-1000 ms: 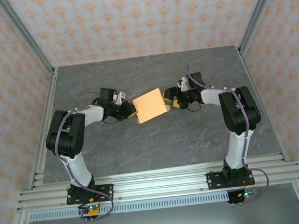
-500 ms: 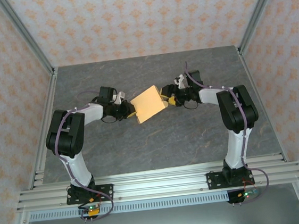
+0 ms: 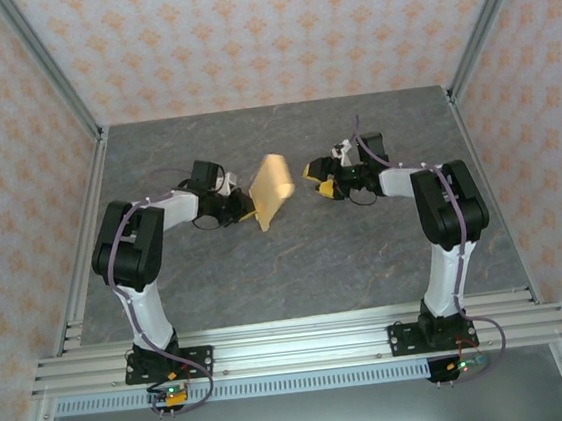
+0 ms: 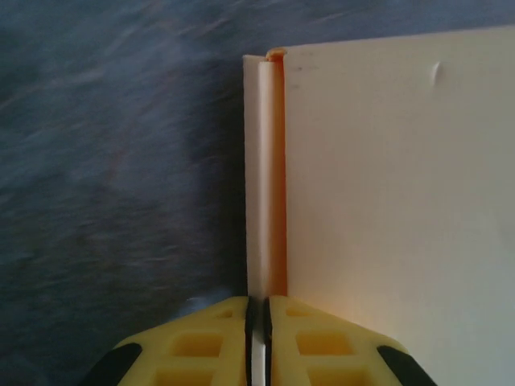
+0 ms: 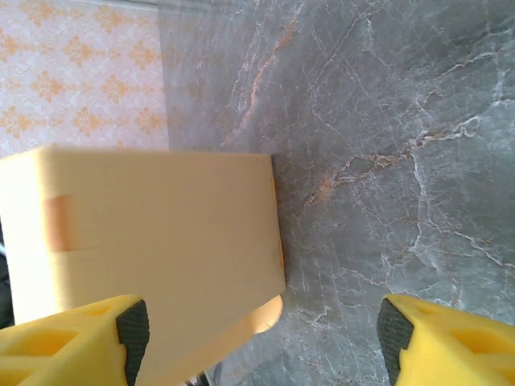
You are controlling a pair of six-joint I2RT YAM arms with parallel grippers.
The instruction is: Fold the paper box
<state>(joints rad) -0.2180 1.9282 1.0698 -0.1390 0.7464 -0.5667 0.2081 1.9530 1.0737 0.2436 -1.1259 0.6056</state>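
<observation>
Top view: the paper box [image 3: 272, 189] stands tipped on edge, where it lay flatter a second ago. My right gripper [image 3: 315, 179] has come off it and is apart to its right.

Left wrist: my left gripper [image 4: 257, 310] is pinched shut on the box's folded edge.

Right wrist: jaws wide and empty, box at left. I judge the fold is progressing.

Paper box [image 3: 271, 189] stands tilted on edge over the middle of the tabletop [image 3: 297, 269], between the two arms. Left claw [image 3: 249, 214] sits at the box's lower left corner, pinched onto a thin edge flap there. Right claw [image 3: 315, 175] lies just right of the box, apart from it. Both arm bases stand at the near edge.
</observation>
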